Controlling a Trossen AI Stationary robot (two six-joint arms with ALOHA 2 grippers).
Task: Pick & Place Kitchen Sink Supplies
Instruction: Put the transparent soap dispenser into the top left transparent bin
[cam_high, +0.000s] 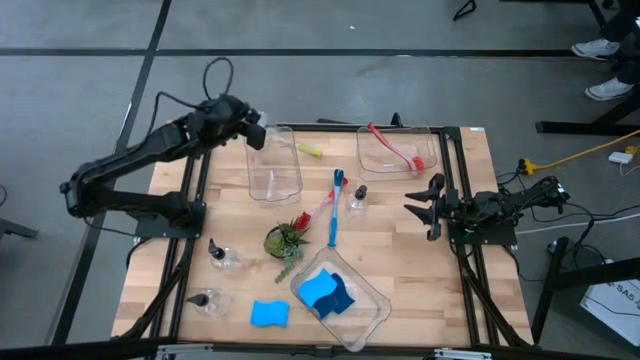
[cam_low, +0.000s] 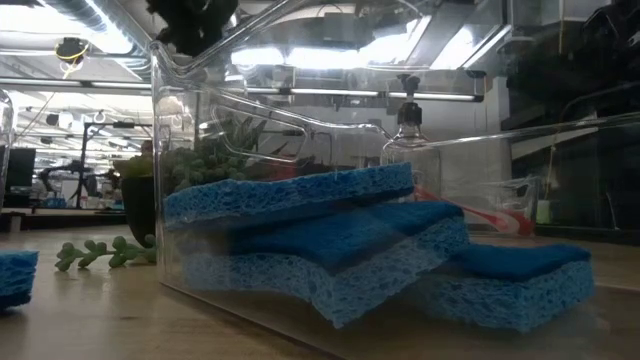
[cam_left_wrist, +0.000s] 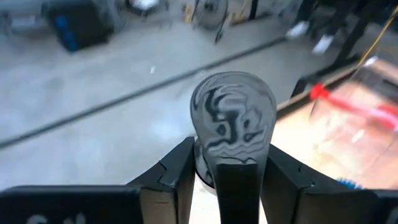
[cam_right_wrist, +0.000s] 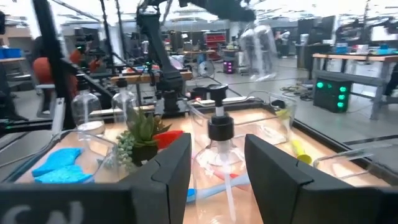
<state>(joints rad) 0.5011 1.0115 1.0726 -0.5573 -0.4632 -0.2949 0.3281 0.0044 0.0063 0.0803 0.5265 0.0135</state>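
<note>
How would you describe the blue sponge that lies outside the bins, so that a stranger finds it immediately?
Start at the clear bin at the table's near edge, which holds blue sponges. Just left of it, one blue sponge lies alone on bare wood, in no bin.

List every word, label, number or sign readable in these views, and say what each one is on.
No text can be read in full in any view.
Left gripper: pale marks on its body at the wrist view's lower edge, cut off, unreadable.
Right gripper: large pale letters on its body, cut off by the frame, unreadable.
Pump bottle, sponges, bin: no label visible.
</note>
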